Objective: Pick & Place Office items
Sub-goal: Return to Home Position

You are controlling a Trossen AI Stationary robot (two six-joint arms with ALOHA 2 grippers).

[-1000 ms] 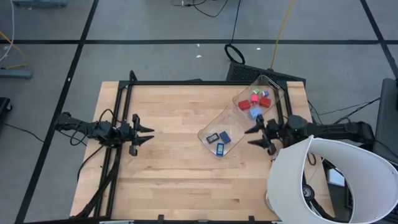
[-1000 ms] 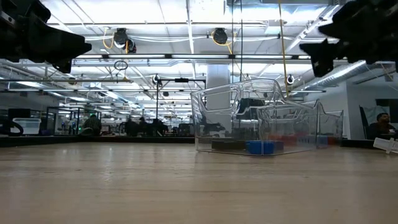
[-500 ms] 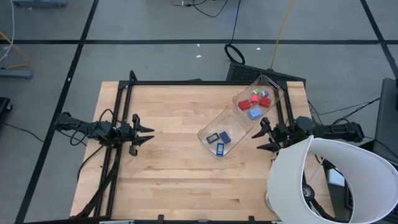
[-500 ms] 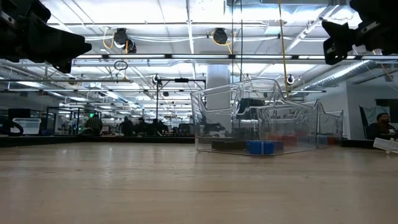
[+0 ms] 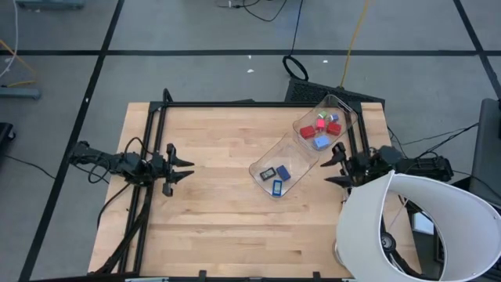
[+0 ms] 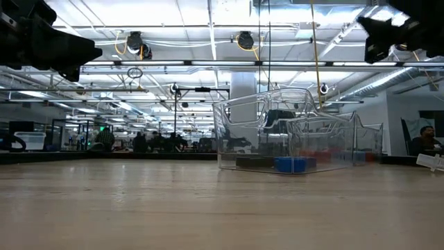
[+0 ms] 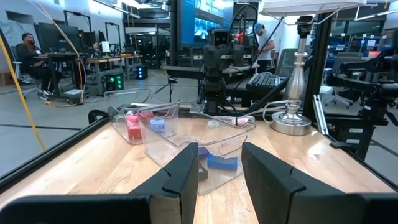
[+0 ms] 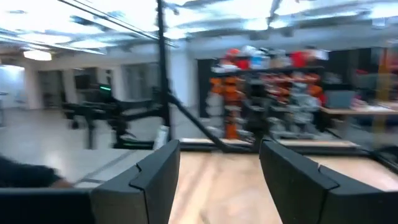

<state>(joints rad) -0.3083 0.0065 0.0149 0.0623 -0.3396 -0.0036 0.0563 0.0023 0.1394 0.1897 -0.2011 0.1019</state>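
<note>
Right end effector (image 5: 332,164), fingers apart and empty, has backed off the bin (image 5: 301,153). Office items (image 5: 321,123) all inside, so placing looks done. Left end effector (image 5: 188,168) parked at left bench (image 5: 235,219) edge, also apart.

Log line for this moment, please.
left claw: open, empty, over table left side | right claw: open, empty, beside bin | blocks: inside bin
</note>
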